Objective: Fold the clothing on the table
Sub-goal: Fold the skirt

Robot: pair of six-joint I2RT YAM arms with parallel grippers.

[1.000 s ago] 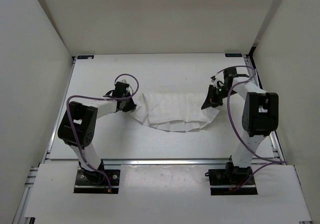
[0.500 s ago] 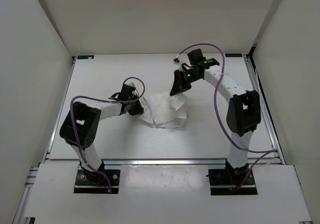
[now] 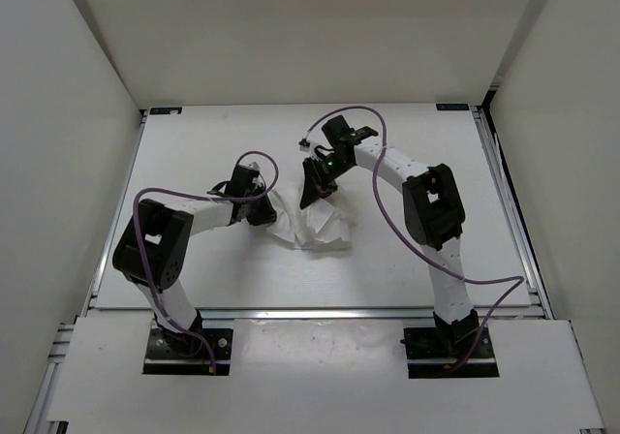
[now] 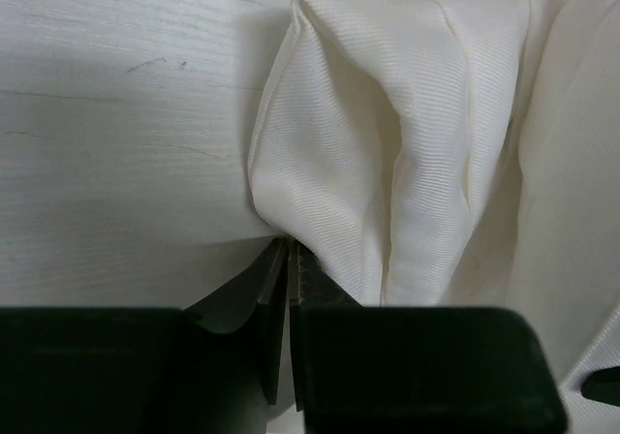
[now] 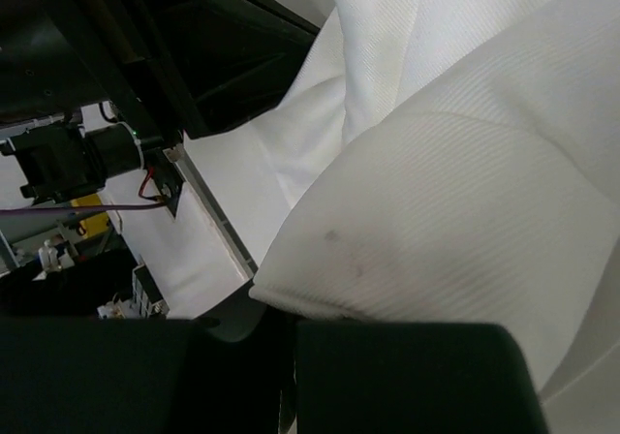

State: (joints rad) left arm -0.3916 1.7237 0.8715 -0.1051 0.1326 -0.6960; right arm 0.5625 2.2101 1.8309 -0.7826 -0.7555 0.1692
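The clothing (image 3: 318, 229) is a thin white ribbed piece, bunched into a small doubled heap at the middle of the table (image 3: 194, 260). My left gripper (image 3: 262, 208) is at its left edge, shut on a corner of the fabric, which bulges in folds in the left wrist view (image 4: 387, 143) just beyond the pinched jaws (image 4: 289, 252). My right gripper (image 3: 312, 194) hangs over the heap's upper part, close to the left gripper, shut on the other end. That end drapes over the fingers in the right wrist view (image 5: 455, 192), where only the gripper's tips are covered.
White walls enclose the table on three sides. A silver rail (image 3: 310, 311) runs along the near edge by the arm bases. The left arm's black body (image 5: 184, 46) shows close by in the right wrist view. Purple cables (image 3: 387, 211) loop off both arms.
The right gripper has swung left across the table with its end of the clothing, up to the left gripper. The clothing went from a long spread strip to a small doubled heap.
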